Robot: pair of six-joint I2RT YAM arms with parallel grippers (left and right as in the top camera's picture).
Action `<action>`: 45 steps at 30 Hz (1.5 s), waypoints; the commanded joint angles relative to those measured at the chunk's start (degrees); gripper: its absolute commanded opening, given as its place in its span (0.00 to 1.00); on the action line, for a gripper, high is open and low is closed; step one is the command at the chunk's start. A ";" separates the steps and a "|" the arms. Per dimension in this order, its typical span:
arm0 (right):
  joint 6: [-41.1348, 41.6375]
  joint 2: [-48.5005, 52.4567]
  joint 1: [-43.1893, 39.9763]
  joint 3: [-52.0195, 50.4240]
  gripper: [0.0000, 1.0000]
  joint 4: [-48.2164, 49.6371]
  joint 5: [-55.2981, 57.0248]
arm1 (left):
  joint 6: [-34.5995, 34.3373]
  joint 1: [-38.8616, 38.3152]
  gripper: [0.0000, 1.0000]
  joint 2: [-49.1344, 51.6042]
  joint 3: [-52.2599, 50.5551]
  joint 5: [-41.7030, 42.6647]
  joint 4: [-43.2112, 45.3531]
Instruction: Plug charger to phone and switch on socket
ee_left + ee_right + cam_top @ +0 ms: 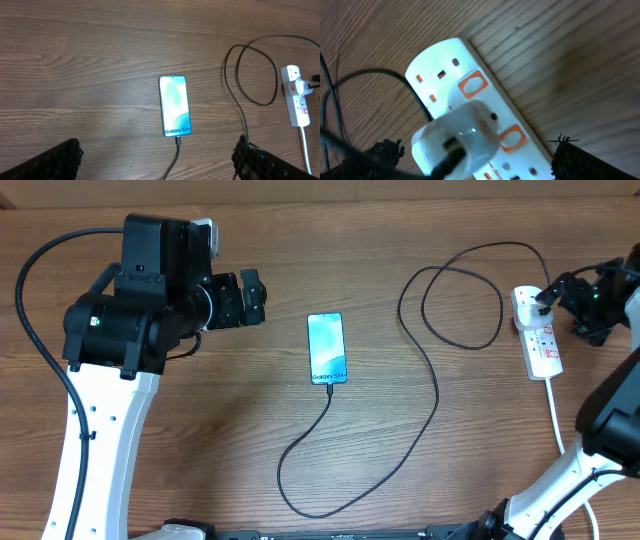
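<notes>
At table centre lies the phone (327, 348), screen lit, with the charger (437, 390) connector seated at its 6 o'clock end. The socket (541, 340) lies at the phone's 3 o'clock with the plug (457, 137) inserted. The right gripper (476, 146) hangs released, fingers astride the plug. The left gripper (157, 146) is also released, at the phone's 10 o'clock. Risks: a finger presses the wrong red switch (472, 85), shoves the unsecured socket sideways, or snags the charger and unseats either end.
</notes>
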 commanded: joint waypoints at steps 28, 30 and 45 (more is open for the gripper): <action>-4.39 2.32 2.93 -4.76 1.00 2.97 -6.56 | 1.09 -0.39 1.00 0.24 0.59 -0.52 0.11; -4.39 2.32 2.93 -4.76 1.00 2.78 -6.56 | 1.09 -0.39 1.00 0.24 0.59 -0.52 0.11; -6.78 2.64 2.99 -8.20 1.00 1.09 -11.93 | 1.09 -0.39 0.99 0.24 0.59 -0.52 0.11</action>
